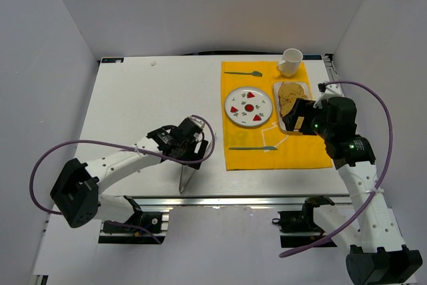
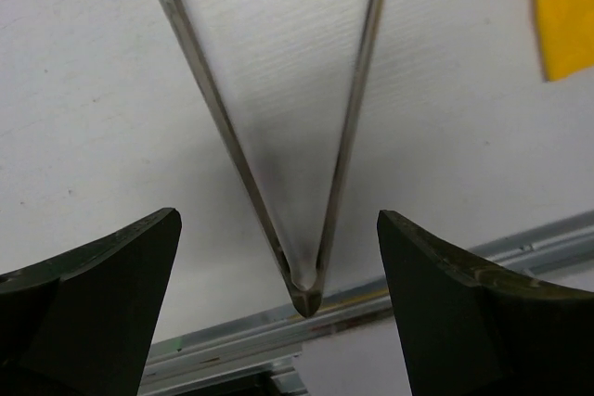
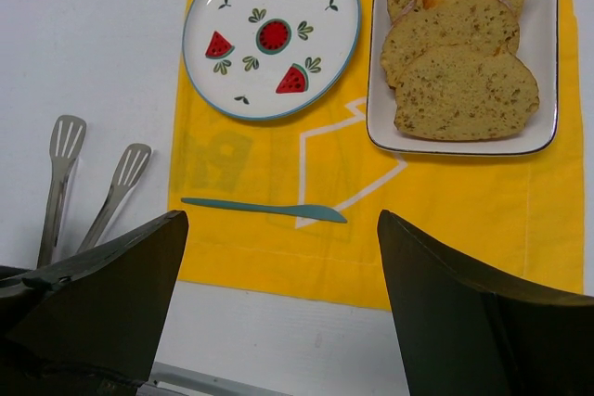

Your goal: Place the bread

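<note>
Golden-tan bread slices (image 3: 464, 95) lie overlapping in a white rectangular tray (image 3: 548, 62) on the yellow mat, right of the round watermelon plate (image 3: 272, 34), which is bare. In the top view the bread (image 1: 289, 91) shows just beyond my right gripper (image 1: 298, 117). My right gripper (image 3: 278, 220) is open and empty and hovers above the tray's near end. My left gripper (image 2: 278, 220) is open, its fingers on either side of the hinge end of metal tongs (image 2: 297, 136) lying on the table. They are not closed on them. The left gripper (image 1: 192, 146) is left of the mat.
A teal knife (image 3: 264, 209) lies on the mat near the plate's front. A teal spoon (image 1: 243, 73) and a white mug (image 1: 290, 61) sit at the mat's far end. The tongs (image 1: 187, 175) reach to the table's near edge. Their tips (image 3: 65, 136) show in the right wrist view.
</note>
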Controlling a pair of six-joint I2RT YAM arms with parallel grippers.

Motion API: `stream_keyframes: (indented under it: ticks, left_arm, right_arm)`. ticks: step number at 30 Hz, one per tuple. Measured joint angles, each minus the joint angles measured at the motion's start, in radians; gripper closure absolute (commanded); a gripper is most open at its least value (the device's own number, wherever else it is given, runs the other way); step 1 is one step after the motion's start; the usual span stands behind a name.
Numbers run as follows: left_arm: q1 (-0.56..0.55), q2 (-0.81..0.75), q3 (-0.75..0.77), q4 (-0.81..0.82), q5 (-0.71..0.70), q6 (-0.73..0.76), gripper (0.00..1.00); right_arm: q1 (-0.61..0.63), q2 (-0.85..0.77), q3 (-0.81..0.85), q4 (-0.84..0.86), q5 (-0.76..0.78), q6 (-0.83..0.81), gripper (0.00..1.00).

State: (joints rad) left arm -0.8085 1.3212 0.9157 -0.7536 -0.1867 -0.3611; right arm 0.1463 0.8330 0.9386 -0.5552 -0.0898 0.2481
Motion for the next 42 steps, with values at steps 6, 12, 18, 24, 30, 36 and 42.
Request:
stream_keyframes:
  ticks: [6, 12, 18, 24, 30, 36, 42]
  left_arm:
    - [0.001, 0.052, -0.023, 0.065, -0.055, -0.011, 0.02]
    - [0.001, 0.067, -0.06, 0.125, -0.05, -0.034, 0.02]
    - [-0.006, 0.064, -0.093, 0.154, -0.035, -0.062, 0.02]
    - [-0.031, 0.06, -0.132, 0.172, -0.016, -0.082, 0.02]
    - [-0.054, 0.116, -0.143, 0.195, -0.027, -0.1, 0.02]
    - [-0.058, 0.16, -0.146, 0.217, -0.051, -0.12, 0.03]
    - [-0.058, 0.147, -0.173, 0.263, -0.056, -0.145, 0.12]
  right_arm:
    - [0.0, 0.0, 0.0, -0.024, 0.0, -0.001, 0.11]
    - [0.0, 0.0, 0.0, -0.029, -0.003, -0.003, 0.11]
    - [0.0, 0.0, -0.003, -0.031, -0.005, -0.012, 0.11]
    - [0.0, 0.0, -0.019, -0.034, -0.016, -0.017, 0.11]
    - [0.0, 0.008, -0.026, -0.038, -0.023, -0.02, 0.11]
    - [0.0, 0.011, -0.038, -0.039, -0.026, -0.022, 0.11]
    - [0.0, 0.011, -0.038, -0.039, -0.027, -0.023, 0.11]
